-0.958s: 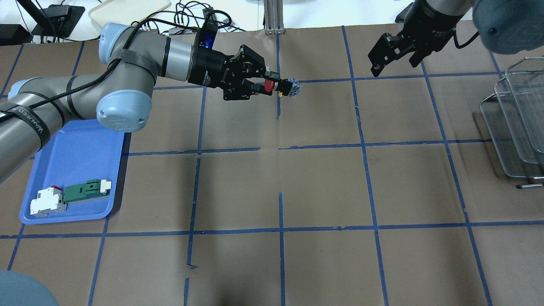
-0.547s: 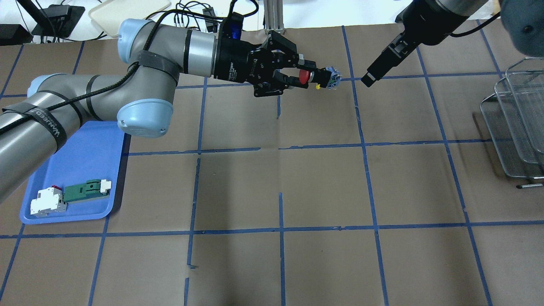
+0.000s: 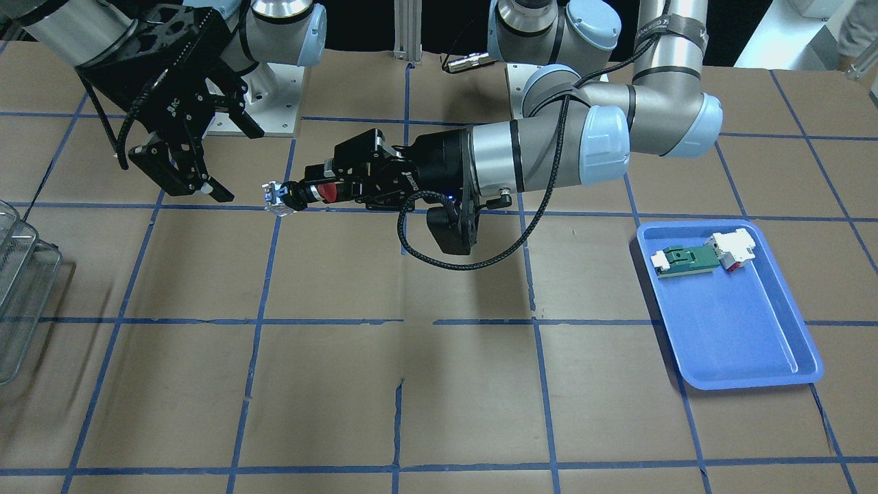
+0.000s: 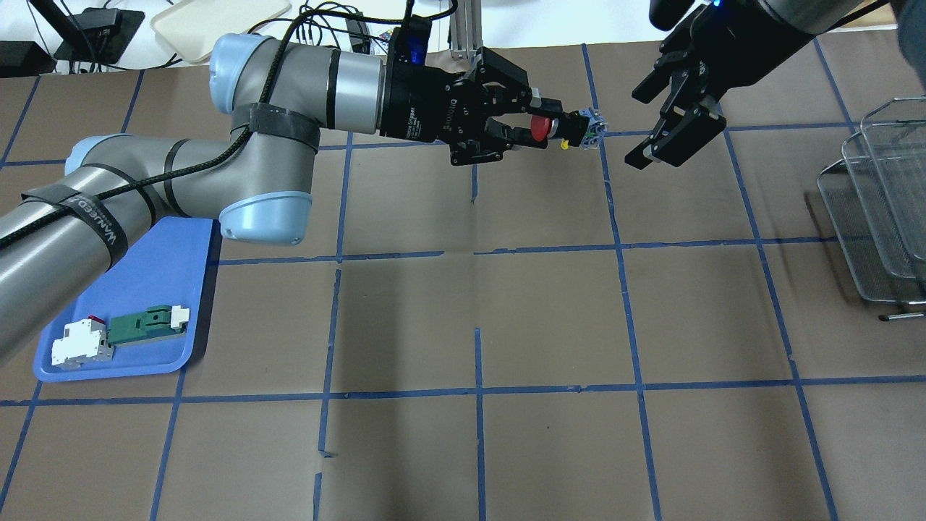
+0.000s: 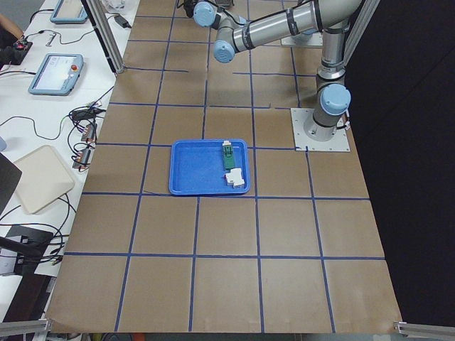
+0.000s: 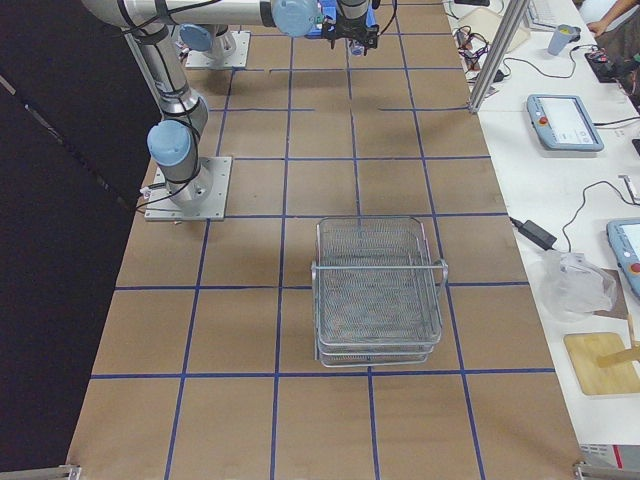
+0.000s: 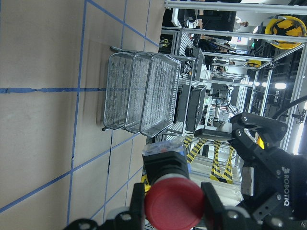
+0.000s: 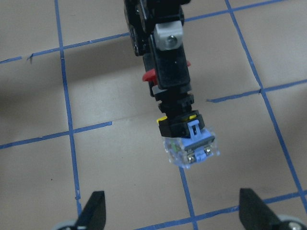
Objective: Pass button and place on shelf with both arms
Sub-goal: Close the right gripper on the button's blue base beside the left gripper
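My left gripper (image 4: 544, 124) is shut on the button (image 4: 563, 130) and holds it level above the table, red cap toward the wrist, clear base outward. The button also shows in the front view (image 3: 302, 193), the left wrist view (image 7: 173, 209) and the right wrist view (image 8: 184, 125). My right gripper (image 4: 639, 127) is open, a short gap to the right of the button's base, apart from it; its fingertips (image 8: 94, 207) frame the base from below. The wire shelf (image 4: 884, 206) stands at the far right edge, also in the right exterior view (image 6: 380, 290).
A blue tray (image 4: 148, 264) at the left front holds a green-and-white part (image 4: 148, 324) and a white-and-red block (image 4: 81, 341). Brown paper with blue tape lines covers the table. Cables and a post lie beyond the far edge.
My left arm has carried the button to the right and a little farther back. My right gripper has turned and come up, its open fingers now facing the button's base.
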Controlling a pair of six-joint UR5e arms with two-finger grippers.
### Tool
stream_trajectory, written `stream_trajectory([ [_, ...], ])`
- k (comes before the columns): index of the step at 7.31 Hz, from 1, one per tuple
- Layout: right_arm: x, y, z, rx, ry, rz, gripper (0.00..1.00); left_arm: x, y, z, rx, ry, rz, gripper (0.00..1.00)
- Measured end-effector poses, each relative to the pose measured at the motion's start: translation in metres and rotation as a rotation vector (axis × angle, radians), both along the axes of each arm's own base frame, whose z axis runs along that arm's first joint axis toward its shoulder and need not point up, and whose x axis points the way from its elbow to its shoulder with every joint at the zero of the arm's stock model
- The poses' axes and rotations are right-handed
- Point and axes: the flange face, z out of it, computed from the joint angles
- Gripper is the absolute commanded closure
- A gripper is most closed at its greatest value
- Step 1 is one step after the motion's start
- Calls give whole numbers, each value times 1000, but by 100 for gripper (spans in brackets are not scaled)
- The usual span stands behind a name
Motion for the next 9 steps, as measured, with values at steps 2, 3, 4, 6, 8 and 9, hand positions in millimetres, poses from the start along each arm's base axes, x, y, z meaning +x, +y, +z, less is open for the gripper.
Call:
stream_trajectory([
  [2, -2, -9, -2, -28, -41, 58, 5, -1, 2, 3, 8, -1, 3, 100],
  [3, -1, -16, -8, -6, -74, 63, 4, -1, 3, 5, 14, -1, 5, 100],
  [4, 1, -22, -9, 18, -108, 65, 4, -2, 4, 7, 14, -1, 4, 100],
  [6, 4, -28, -2, 34, -133, 67, 4, -5, 6, 9, 11, -2, 0, 100],
  [8, 7, -30, -6, 58, -152, 56, 2, -8, 8, 11, -1, 0, -4, 100],
  [9, 8, -30, -9, 68, -156, 53, 2, -8, 9, 12, -4, 0, -6, 100],
])
